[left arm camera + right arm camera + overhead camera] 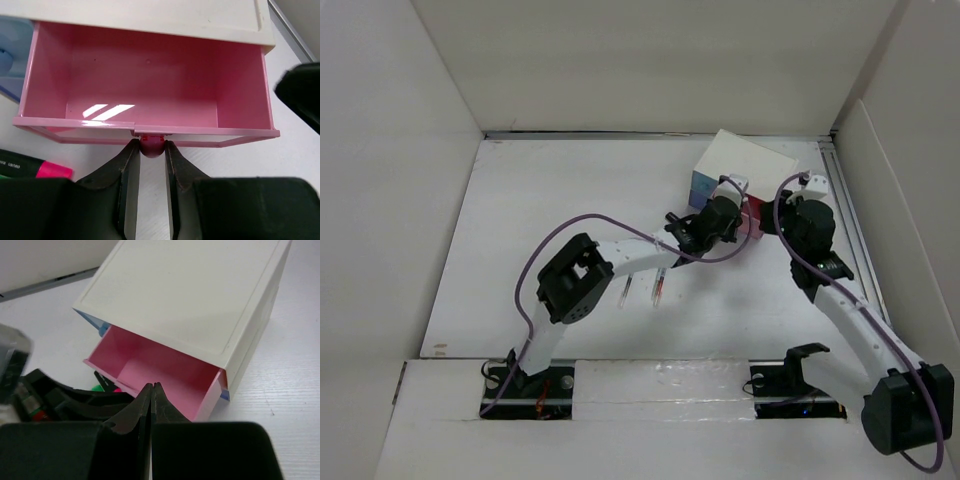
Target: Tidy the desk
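Note:
The desk (570,200) is a big white tabletop between white panels. A small white drawer box (740,165) stands at its back right. Its pink drawer (145,85) is pulled out and empty; it also shows in the right wrist view (155,370). My left gripper (151,145) is shut on the drawer's dark pink knob (151,149). In the top view the left gripper (735,222) sits at the box's front. My right gripper (152,386) is shut and empty, hovering just above the drawer's front right.
A black highlighter with a pink end (30,166) lies beside a green thing left of the drawer front. Two thin pens (623,292) (660,290) lie mid-desk under the left forearm. A blue drawer (10,60) sits beside the pink one.

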`<move>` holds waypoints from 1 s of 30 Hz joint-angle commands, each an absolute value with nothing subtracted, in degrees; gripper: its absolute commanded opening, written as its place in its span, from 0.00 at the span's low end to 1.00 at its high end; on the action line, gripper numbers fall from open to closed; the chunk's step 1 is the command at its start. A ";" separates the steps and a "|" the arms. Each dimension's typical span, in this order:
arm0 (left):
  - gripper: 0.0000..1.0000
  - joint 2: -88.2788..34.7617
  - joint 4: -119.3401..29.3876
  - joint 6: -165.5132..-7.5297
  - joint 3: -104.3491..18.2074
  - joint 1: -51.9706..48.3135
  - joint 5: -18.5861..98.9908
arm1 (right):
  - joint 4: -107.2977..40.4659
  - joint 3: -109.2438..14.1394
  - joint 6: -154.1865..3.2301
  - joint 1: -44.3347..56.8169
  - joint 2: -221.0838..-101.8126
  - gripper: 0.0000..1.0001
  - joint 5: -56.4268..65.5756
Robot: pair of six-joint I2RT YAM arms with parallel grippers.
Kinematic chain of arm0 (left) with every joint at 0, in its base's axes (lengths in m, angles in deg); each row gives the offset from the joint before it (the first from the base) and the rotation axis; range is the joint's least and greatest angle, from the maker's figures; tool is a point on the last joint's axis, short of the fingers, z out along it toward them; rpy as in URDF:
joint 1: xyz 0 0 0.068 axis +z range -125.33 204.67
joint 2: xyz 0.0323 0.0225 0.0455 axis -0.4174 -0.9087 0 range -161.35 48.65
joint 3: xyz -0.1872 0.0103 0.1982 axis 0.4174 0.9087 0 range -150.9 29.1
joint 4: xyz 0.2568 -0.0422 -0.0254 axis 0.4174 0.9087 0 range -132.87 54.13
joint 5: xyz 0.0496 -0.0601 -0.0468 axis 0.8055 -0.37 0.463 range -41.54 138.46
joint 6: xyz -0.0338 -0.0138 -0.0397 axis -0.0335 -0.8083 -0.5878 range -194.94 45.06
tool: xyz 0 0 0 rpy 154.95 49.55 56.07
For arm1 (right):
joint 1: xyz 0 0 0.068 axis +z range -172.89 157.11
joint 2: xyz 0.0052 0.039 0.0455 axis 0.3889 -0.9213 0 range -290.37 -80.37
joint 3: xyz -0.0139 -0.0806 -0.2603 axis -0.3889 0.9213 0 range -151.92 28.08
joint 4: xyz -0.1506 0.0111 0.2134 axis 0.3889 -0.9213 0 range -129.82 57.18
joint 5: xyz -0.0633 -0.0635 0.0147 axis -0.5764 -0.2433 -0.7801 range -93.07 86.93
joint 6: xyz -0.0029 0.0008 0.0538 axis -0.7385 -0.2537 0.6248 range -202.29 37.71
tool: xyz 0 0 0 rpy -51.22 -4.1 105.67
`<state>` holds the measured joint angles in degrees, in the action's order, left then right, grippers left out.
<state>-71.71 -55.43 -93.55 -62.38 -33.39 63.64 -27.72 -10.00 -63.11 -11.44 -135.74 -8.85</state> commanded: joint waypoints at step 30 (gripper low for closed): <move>0.00 -58.58 -61.94 -98.06 -47.28 -33.51 61.21 | -18.85 -22.02 -63.31 -16.29 -159.38 0.00 -5.44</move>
